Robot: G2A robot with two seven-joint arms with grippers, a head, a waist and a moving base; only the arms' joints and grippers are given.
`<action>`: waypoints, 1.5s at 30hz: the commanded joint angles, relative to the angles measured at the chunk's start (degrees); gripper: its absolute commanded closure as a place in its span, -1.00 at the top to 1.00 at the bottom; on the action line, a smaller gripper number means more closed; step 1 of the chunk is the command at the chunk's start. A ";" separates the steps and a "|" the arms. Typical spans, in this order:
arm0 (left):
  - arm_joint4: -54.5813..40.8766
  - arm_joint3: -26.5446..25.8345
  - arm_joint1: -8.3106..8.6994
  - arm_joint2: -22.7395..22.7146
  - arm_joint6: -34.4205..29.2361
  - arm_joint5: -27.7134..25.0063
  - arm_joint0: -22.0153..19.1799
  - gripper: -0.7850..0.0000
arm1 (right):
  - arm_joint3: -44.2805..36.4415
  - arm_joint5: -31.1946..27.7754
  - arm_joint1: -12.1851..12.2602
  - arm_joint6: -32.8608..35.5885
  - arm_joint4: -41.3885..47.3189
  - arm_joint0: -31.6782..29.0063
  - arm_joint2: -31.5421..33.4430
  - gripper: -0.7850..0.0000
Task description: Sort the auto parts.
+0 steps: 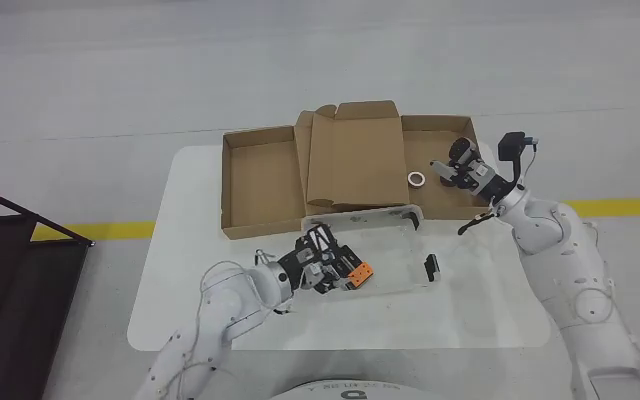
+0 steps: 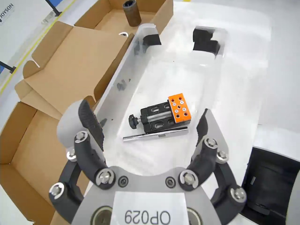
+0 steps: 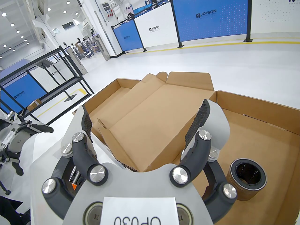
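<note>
A small black vise with an orange jaw block [image 2: 179,111] lies in the clear plastic tray [image 2: 121,76] beside a thin steel rod [image 2: 155,135]. My left gripper [image 2: 147,122] hangs open well above them, without touching the vise. From above, the left gripper [image 1: 320,262] sits over the tray's near-left end by the vise [image 1: 355,272]. My right gripper [image 3: 144,120] is open and holds nothing, above the cardboard box's [image 3: 257,108] right compartment. A dark cylindrical bushing [image 3: 247,181] stands upright on that compartment's floor beside it.
The cardboard box [image 1: 250,180] lies across the far side of the table with its flaps [image 1: 350,150] folded over the middle. A white ring [image 1: 418,178] lies in the right compartment. Black blocks [image 1: 430,267] sit at the tray's far end. A dark rack [image 1: 30,270] stands left of the table.
</note>
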 commanded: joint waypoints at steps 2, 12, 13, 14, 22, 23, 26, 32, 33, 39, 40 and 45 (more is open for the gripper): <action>2.04 1.65 -0.56 3.59 -0.76 1.61 -1.78 1.00 | -0.01 -0.01 0.00 0.00 0.00 -0.01 0.00 1.00; 8.47 5.89 -1.97 10.39 -2.09 7.19 -5.17 1.00 | -0.01 -0.01 0.00 0.00 0.00 -0.01 0.00 1.00; 8.76 6.24 -2.08 10.71 -2.15 7.66 -5.39 1.00 | -0.01 -0.01 0.00 0.00 0.00 -0.01 0.00 1.00; 9.04 6.57 -2.17 10.98 -2.22 8.11 -5.59 1.00 | -0.01 -0.01 0.00 0.00 0.00 -0.01 0.00 1.00; 12.73 9.17 -2.71 12.86 -2.93 10.35 -6.65 1.00 | -0.01 -0.01 0.00 0.00 0.00 -0.01 0.00 1.00; 12.92 9.36 -2.74 12.94 -3.05 10.26 -6.75 1.00 | -0.01 -0.01 0.00 0.00 0.00 -0.01 0.00 1.00; 13.50 9.95 -2.76 12.62 -3.55 10.45 -7.05 1.00 | -0.01 -0.01 0.00 0.00 0.00 -0.01 0.00 1.00; 14.36 9.52 -2.79 11.44 -2.21 12.76 -7.00 1.00 | -0.01 -0.01 0.00 0.00 0.00 -0.01 0.00 1.00; 14.47 9.25 -2.78 11.17 -1.82 13.29 -6.91 1.00 | -0.01 -0.01 0.00 0.00 0.00 -0.01 0.00 1.00; 9.68 8.20 -2.81 10.28 -0.82 10.78 -6.32 1.00 | -0.01 -0.01 0.00 0.00 0.00 -0.01 0.00 1.00; 8.65 8.13 -2.82 10.17 -1.17 9.90 -6.42 1.00 | -0.01 -0.01 0.00 0.00 0.00 -0.01 0.00 1.00; 6.94 8.81 -3.16 11.40 -3.21 7.37 -7.69 1.00 | -0.01 -0.01 0.00 0.00 0.00 -0.01 0.00 1.00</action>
